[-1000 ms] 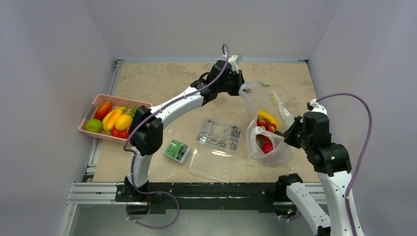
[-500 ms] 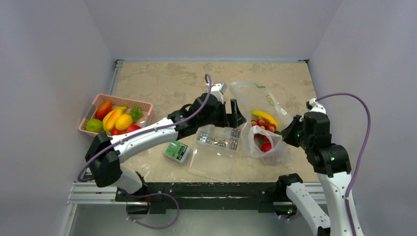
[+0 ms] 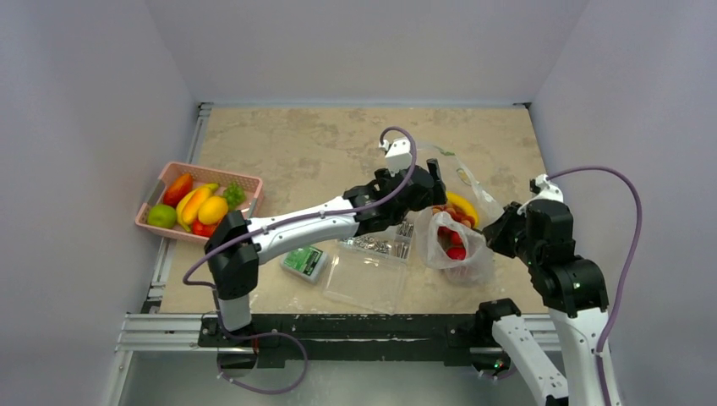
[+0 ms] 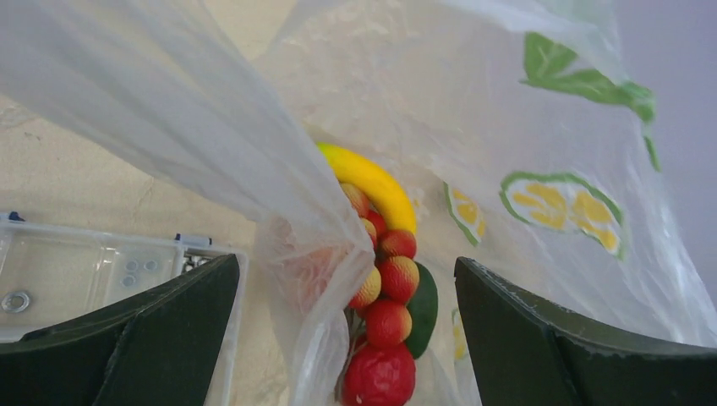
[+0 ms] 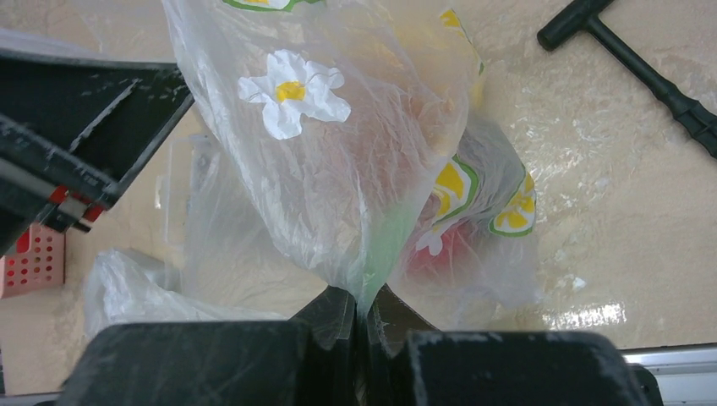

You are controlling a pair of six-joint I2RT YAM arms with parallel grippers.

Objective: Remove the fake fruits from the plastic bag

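Tan mottled surface (image 3: 287,144), the plastic bag taken as the reference for all that follows. The plastic bag (image 3: 465,262) is see-through and crinkly, printed with lemon-slice marks and a white flower. It sits slumped on the right part of the surface with its mouth facing the far-left side. The left arm (image 3: 313,224) reaches in low from the bag's left, across the middle of the surface. A pink basket (image 3: 247,181) holding mixed fruit stands well to the left of the bag, at the surface edge. A clear box (image 3: 372,258) of small metal parts lies just left of the bag, its near corner touching the plastic in the left wrist view. The left tool (image 4: 345,264) is at the bag's mouth, released, its two dark fingers (image 4: 161,330) spread wide to either side of the opening and nothing between them but the loose plastic fold. The right tool (image 5: 362,309) is at the bag's right edge, clenched on a pinched-up gather of the plastic, which rises in a taut fold from the jaws. A black T-handled rod (image 5: 634,63) lies on the surface just beyond the bag in the right wrist view. A green packet (image 3: 304,260) is left of the bag, past the box. Inside the bag: a yellow banana piece (image 4: 372,182) uppermost, the red grapes (image 4: 393,275) bunched right below it and touching, and a dark green leaf (image 4: 423,309) beside them.
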